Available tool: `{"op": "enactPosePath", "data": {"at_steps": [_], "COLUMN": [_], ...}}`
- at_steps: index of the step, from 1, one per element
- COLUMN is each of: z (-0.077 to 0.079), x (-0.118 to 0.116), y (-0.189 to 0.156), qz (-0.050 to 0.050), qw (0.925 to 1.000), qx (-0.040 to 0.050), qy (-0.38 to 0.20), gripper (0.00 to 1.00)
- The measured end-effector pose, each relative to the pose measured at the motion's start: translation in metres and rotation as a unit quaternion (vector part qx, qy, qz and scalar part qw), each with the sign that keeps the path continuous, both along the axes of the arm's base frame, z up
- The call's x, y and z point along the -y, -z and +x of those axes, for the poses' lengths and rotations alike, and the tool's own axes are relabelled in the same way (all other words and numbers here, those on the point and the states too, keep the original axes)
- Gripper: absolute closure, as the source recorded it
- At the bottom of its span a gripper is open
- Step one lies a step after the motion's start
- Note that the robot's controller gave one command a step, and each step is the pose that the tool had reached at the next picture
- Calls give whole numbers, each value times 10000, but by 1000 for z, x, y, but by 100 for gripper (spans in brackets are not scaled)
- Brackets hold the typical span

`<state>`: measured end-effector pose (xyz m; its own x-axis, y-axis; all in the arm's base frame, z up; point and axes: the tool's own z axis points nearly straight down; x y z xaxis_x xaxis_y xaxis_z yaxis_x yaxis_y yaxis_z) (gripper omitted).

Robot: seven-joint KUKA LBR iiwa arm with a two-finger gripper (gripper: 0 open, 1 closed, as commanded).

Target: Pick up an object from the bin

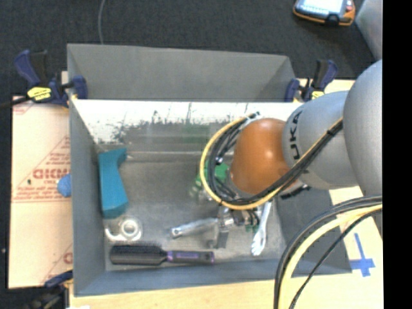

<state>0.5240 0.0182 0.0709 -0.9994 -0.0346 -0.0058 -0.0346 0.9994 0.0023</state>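
My end effector [223,229] is low at lower centre, by the silver tool [193,227], probably placed to grasp it. Clenched or released: cannot tell.

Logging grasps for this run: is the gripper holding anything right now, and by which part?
Cannot be told. The gripper sits low at the right end of the silver metal tool, but whether it grips that end is hidden.

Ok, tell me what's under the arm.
The gripper, at one end of a silver tool on the bin floor; a white thing right of it. The arm covers anything else there.
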Motion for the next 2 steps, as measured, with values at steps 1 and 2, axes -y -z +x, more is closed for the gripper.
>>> {"op": "enactPosePath", "data": {"at_steps": [1, 2], "z": [5, 2], "x": [0, 0], "y": [0, 0], "qz": [9, 9], "qw": [10000, 10000], "qx": [49, 20], "qy": [24, 37], "gripper": [0, 100]}}
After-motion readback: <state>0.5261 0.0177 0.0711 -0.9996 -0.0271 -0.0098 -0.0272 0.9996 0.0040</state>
